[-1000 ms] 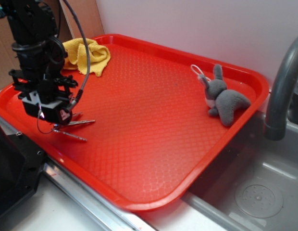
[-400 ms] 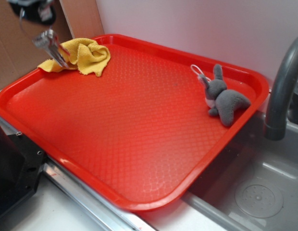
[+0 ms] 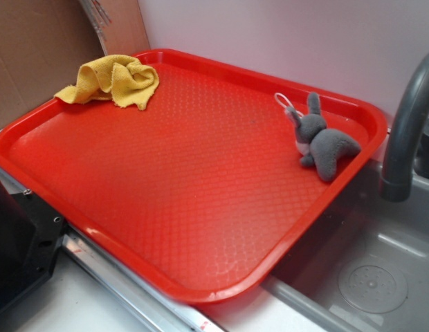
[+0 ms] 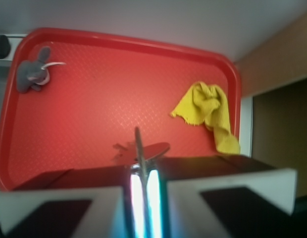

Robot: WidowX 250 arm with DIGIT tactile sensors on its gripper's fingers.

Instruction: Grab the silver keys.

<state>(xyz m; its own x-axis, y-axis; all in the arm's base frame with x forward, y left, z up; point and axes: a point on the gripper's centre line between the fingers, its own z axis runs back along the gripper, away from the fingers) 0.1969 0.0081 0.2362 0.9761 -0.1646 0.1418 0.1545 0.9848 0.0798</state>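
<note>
Keys hang pinched in the closed tool, high above the red tray. Cloth lies at one tray corner, the grey bunny at the opposite edge.

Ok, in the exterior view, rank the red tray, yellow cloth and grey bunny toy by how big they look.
1. red tray, by far the largest.
2. yellow cloth.
3. grey bunny toy, close to the cloth in apparent size, so that order is unsure.
</note>
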